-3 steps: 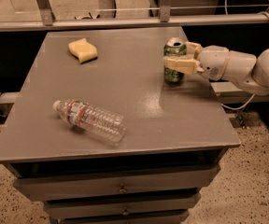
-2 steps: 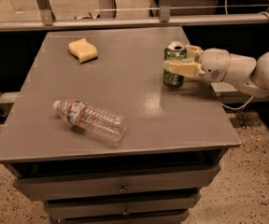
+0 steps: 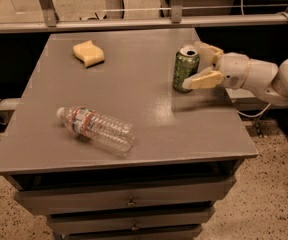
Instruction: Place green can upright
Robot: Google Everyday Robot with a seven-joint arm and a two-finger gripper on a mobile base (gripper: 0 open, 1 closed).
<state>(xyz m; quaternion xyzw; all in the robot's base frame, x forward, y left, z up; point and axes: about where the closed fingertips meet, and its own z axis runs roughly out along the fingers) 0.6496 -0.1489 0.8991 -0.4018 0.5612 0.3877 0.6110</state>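
The green can [image 3: 185, 69] stands upright on the grey table [image 3: 134, 84] near its right edge, silver top and pull tab facing up. My gripper [image 3: 194, 64] reaches in from the right at can height. Its two pale fingers [image 3: 204, 79] sit one on each side of the can's right half, spread wide, and the jaws look open around it. The near finger crosses in front of the can's lower right side. The far fingertip is behind the can's rim.
A clear plastic water bottle [image 3: 96, 128] lies on its side at the table's front left. A yellow sponge [image 3: 88, 53] lies at the back left. Drawers sit under the tabletop. A rail and a dark gap run behind the table.
The can has stayed upright in the same place. The gripper's fingers have spread wide apart around it; the arm has barely moved.
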